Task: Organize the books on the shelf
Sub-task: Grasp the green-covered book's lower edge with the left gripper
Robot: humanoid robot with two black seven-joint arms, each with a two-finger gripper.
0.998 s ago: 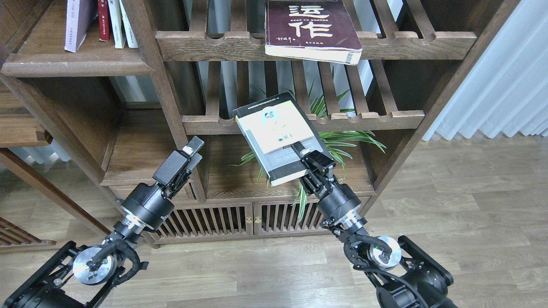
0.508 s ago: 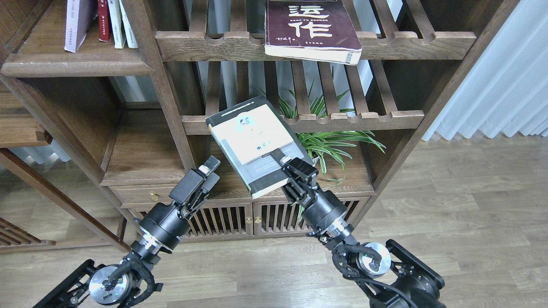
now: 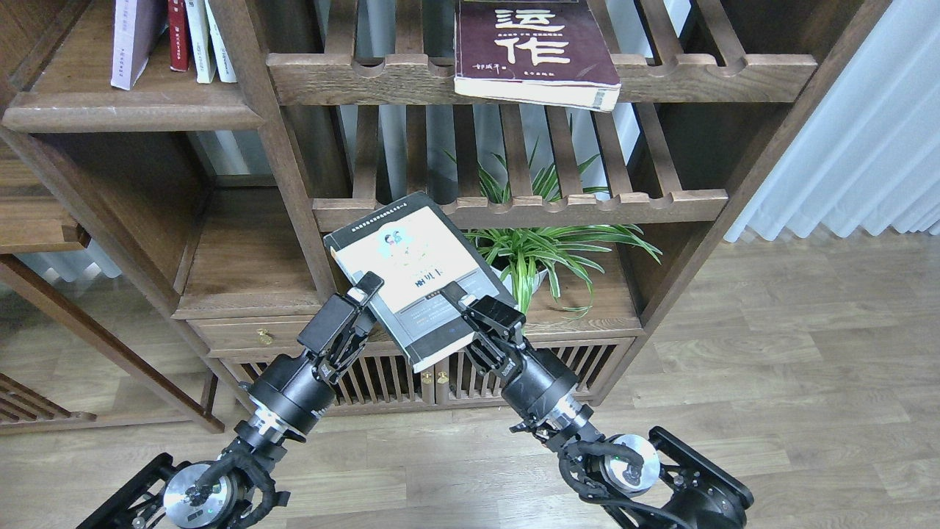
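Observation:
My right gripper [image 3: 457, 303] is shut on the lower end of the black-bordered book with the cream-and-grey cover [image 3: 404, 268] and holds it tilted in the air in front of the bookcase. My left gripper [image 3: 362, 295] is open at the book's left edge, with one finger [image 3: 365, 285] over the cover. The thick maroon book [image 3: 536, 48] lies flat on the top slatted rack. The pale lavender paperback [image 3: 132, 40] stands on the plank shelf [image 3: 132, 114] at the top left.
Slim red [image 3: 177, 33] and white-spined [image 3: 200, 37] volumes stand beside the lavender paperback. A potted green plant [image 3: 543, 253] sits behind the held book. A bookcase post [image 3: 283, 162] stands between the shelf and the slatted racks. A low cabinet [image 3: 382, 371] is below.
My right gripper has carried the book to the left. My left gripper has moved right and down to the book's left edge.

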